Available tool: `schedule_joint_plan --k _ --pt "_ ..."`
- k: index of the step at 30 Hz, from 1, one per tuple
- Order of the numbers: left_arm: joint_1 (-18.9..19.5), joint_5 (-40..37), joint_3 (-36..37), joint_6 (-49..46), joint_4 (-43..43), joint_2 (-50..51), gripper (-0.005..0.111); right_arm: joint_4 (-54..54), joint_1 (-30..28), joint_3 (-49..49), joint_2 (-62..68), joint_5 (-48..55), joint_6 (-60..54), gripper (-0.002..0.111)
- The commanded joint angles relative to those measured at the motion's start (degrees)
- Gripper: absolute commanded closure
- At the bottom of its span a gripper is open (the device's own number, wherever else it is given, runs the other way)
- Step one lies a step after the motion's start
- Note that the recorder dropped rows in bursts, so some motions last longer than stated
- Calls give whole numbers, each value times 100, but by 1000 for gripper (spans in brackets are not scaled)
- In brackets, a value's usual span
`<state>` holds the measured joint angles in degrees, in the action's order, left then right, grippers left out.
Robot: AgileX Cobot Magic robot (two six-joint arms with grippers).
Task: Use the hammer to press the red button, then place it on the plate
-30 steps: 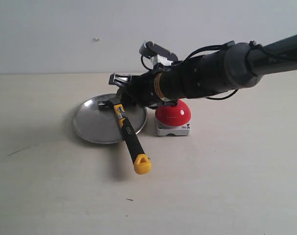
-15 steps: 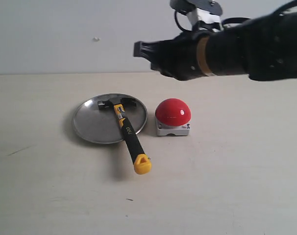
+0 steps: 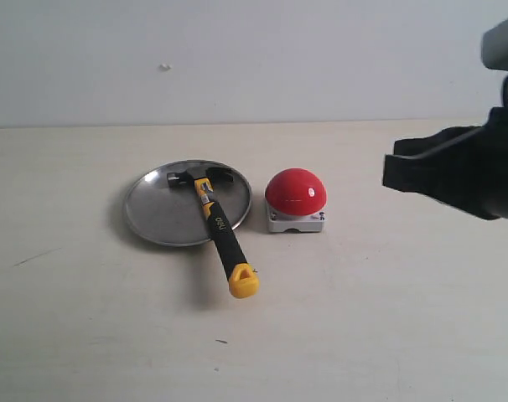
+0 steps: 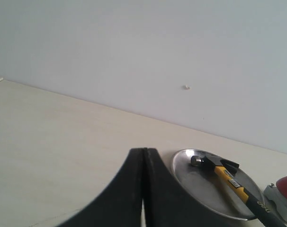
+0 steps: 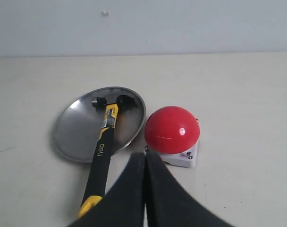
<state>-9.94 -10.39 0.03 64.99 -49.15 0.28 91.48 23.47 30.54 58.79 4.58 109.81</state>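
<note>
On the plate (image 3: 153,213) lies the hammer (image 3: 214,219), its dark head inside the rim. The black handle crosses the rim's near edge and the yellow butt reaches the worktop (image 3: 86,318) outside the plate. Just beside the plate, on its right in the exterior view, sits the red button (image 3: 296,191), with a narrow gap between its grey base and the rim. Well away from the plate, beyond the button, the right end effector (image 3: 395,172) hangs at the frame's edge as a dark blur, and the exterior view cannot tell how its fingers stand. The right wrist view can: the two fingers (image 5: 129,189) are pressed together with nothing between them, their tips pointing at the spot where plate and button meet. Only the left wrist view shows the left end effector (image 4: 144,158). It too is pressed together and empty, with the plate beyond it and the button's edge showing past the plate.
</note>
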Motion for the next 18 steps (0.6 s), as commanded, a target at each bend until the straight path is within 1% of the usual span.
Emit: schedule_joint_plan --k 1,6,10,12,14,17,18 --pt "10 -3 -3 -6 -2 -28 107 37 -14 -226 -723 -22 -48 108" --pt "10 -3 -3 -6 -2 -28 107 27 -14 -213 -1353 -21 -35 108" --pt "10 -3 -3 -6 -2 -28 107 37 47 -213 -1441 145 -35 108" --pt "10 -13 -3 -6 -5 -28 107 137 47 -213 -1514 31 -188 108" --pt "10 -13 -3 -6 -5 -28 107 150 47 -224 -1774 -334 -626 108" --pt "10 -24 -3 -6 -5 -28 107 189 27 -452 -2480 -795 -1091 108" --pt "10 -24 -3 -6 -5 -28 107 200 -182 -628 -2764 -826 -1103 108"
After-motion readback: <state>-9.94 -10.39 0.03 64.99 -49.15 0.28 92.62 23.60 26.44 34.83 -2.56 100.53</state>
